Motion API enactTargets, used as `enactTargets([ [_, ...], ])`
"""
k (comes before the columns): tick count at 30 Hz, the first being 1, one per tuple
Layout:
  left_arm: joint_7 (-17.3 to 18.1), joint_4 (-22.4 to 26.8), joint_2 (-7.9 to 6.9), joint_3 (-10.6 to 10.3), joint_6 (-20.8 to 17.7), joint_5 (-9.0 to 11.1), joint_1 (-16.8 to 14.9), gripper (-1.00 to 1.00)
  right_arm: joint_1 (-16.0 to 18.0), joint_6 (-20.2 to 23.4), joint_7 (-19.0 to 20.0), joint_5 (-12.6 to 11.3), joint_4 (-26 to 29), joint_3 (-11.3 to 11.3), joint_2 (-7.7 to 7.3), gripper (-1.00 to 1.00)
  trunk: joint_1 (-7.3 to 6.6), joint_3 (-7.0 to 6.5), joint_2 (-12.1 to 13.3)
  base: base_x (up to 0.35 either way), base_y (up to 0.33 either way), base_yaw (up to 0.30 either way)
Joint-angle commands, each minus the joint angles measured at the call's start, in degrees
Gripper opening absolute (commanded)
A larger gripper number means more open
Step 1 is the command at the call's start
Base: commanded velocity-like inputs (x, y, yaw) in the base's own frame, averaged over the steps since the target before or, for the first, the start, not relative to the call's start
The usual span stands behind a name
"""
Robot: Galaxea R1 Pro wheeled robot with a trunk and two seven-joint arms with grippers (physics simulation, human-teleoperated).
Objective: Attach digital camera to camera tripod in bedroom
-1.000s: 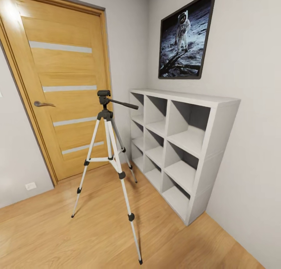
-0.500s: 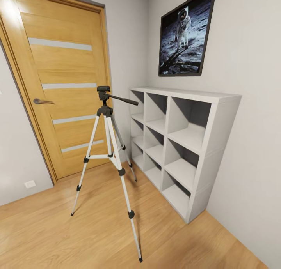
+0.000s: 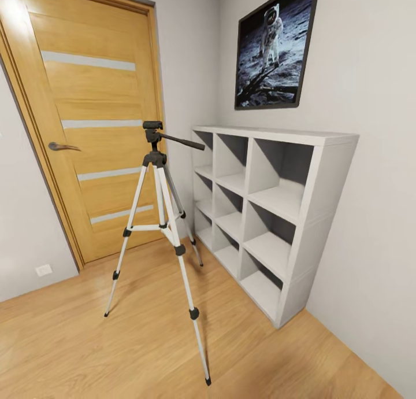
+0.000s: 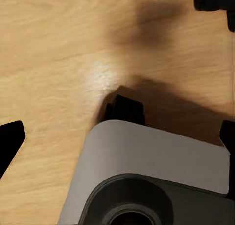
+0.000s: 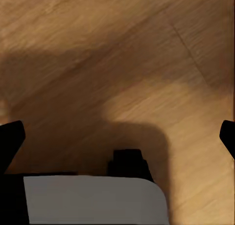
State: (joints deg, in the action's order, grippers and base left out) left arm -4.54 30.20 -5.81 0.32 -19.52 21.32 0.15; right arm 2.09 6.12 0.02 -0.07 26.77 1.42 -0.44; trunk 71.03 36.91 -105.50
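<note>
Silver-white, black-jointed camera tripod (image 3: 162,214) stands by the white cube shelf (image 3: 271,214); my fingers on both arms are spread, empty, so no camera yet, and rolling closer could clip a splayed leg.

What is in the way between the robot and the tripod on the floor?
Nothing that I can see. The camera tripod stands by itself on bare wood floor in front of the wooden door, with the white cube shelf off to its side against the wall. The floor in front of it looks open.
</note>
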Motion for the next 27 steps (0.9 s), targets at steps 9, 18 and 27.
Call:
enactTargets([
  [9, -0.6, 20.8, -2.53, 4.0, -16.6, 3.9, 0.0, 1.00, 11.7, 16.6, -0.1, -0.9, 8.4, 0.5, 0.35, 1.00, 1.98, 1.69, -3.7, 0.000, 0.000, 0.000],
  [18, -3.4, 33.7, -2.99, 11.0, -24.9, 7.3, -1.7, 1.00, 20.6, 14.6, -1.7, -4.5, 9.4, 0.7, 0.71, 1.00, 3.96, 3.30, -7.3, 0.000, 0.000, 0.000],
  [27, -6.6, 39.4, -3.04, 16.5, -25.8, 8.9, -7.4, 1.00, 21.8, 14.2, -2.1, -6.1, 17.0, 0.5, 0.95, 1.00, 5.93, 4.92, -10.9, 0.000, 0.000, 0.000],
])
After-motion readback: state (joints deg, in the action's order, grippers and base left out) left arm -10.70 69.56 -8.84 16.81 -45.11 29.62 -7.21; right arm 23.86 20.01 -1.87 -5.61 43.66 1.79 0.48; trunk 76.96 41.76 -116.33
